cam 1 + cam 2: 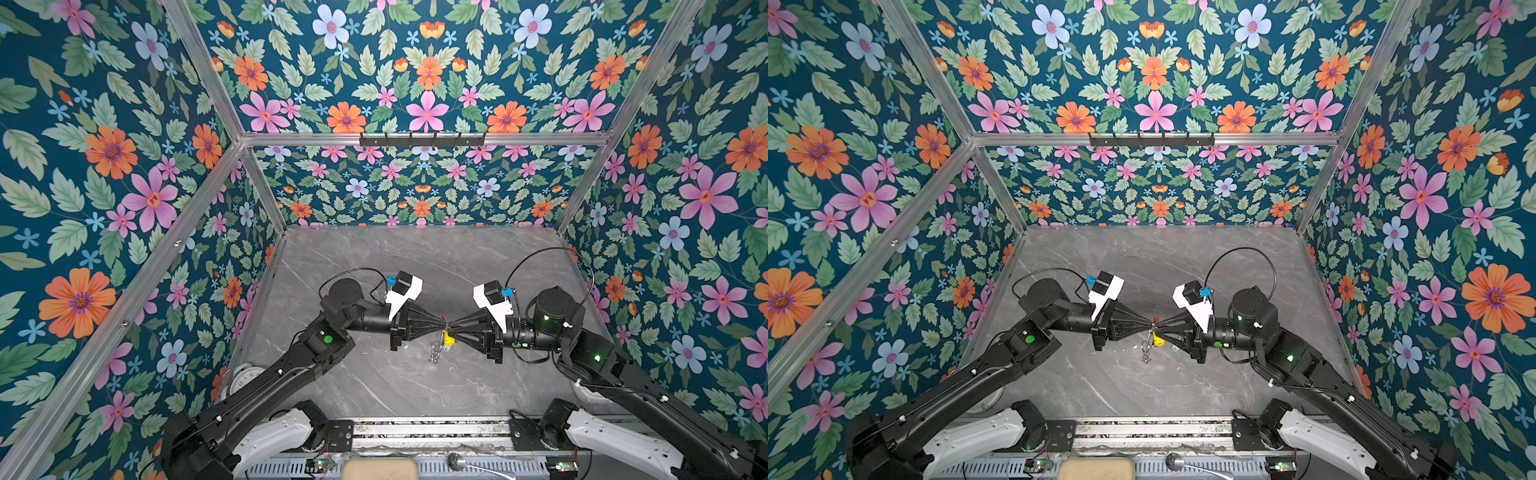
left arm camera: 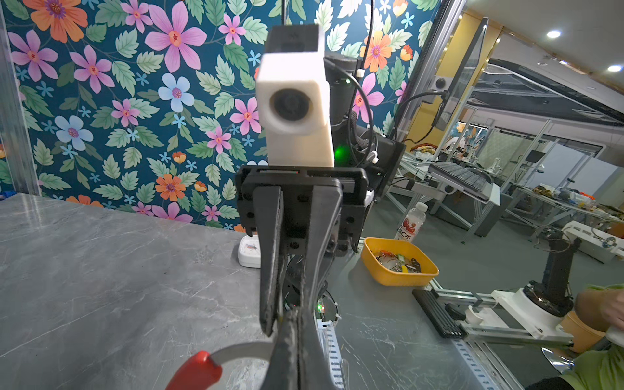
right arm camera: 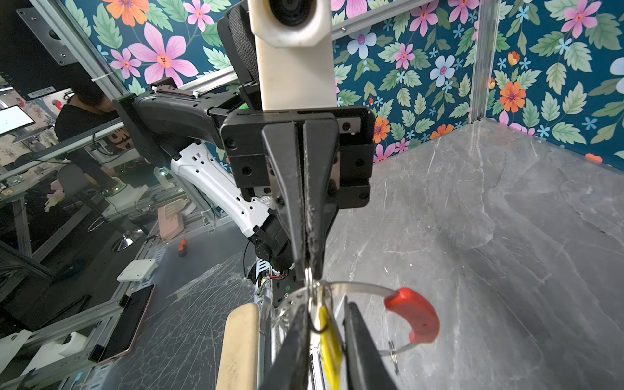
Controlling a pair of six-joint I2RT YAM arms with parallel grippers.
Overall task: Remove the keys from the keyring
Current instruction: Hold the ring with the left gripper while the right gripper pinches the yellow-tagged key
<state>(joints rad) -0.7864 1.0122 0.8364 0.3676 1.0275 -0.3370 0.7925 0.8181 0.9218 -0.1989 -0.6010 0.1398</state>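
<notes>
Above the middle of the grey table (image 1: pixel 415 266), the two arms meet tip to tip and hold the keyring (image 3: pixel 358 287) up between them, clear of the surface. The left gripper (image 1: pixel 441 322) is clamped tight on the keyring's grey band, a short way along from its red section (image 3: pixel 413 314). The right gripper (image 1: pixel 449 327) has its jaws narrowly apart on either side of the yellow-tagged key (image 3: pixel 330 344), which hangs from the band by a small wire ring (image 3: pixel 317 327). I cannot tell whether the jaws already pinch the tag. By the look of it nothing has come off so far: the yellow tag is on the band, and a string of little empty rings (image 1: pixel 434 353) dangles just beside it. A second key is too small to make out here. The task seems to be at its first step, with this key to be gripped and worked off its ring, and the other one after it.
</notes>
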